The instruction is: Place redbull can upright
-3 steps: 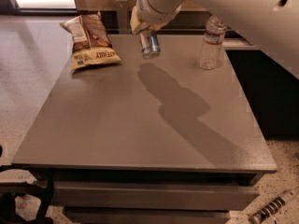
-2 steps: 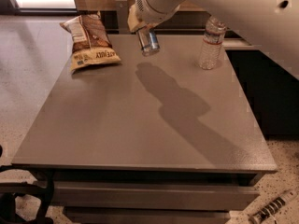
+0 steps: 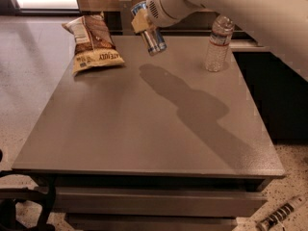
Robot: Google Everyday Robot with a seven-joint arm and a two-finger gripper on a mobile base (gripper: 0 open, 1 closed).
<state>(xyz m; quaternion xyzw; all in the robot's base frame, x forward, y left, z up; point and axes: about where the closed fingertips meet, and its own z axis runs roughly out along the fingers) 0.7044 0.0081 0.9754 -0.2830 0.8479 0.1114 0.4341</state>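
The redbull can point(image 3: 153, 38) is blue and silver and hangs tilted in the air above the far middle of the grey table point(image 3: 144, 124). My gripper point(image 3: 143, 23) is shut on the can's upper half, with a tan finger pad across it. The can's lower end points down and to the right, clear of the table top. The white arm reaches in from the upper right.
A brown snack bag point(image 3: 93, 44) lies at the table's far left. A clear water bottle point(image 3: 218, 44) with a white cap stands at the far right. A dark counter runs behind the table. The floor is speckled on both sides.
The gripper with the can has moved slightly left and up, and the can stays tilted. The bag and bottle have not moved.
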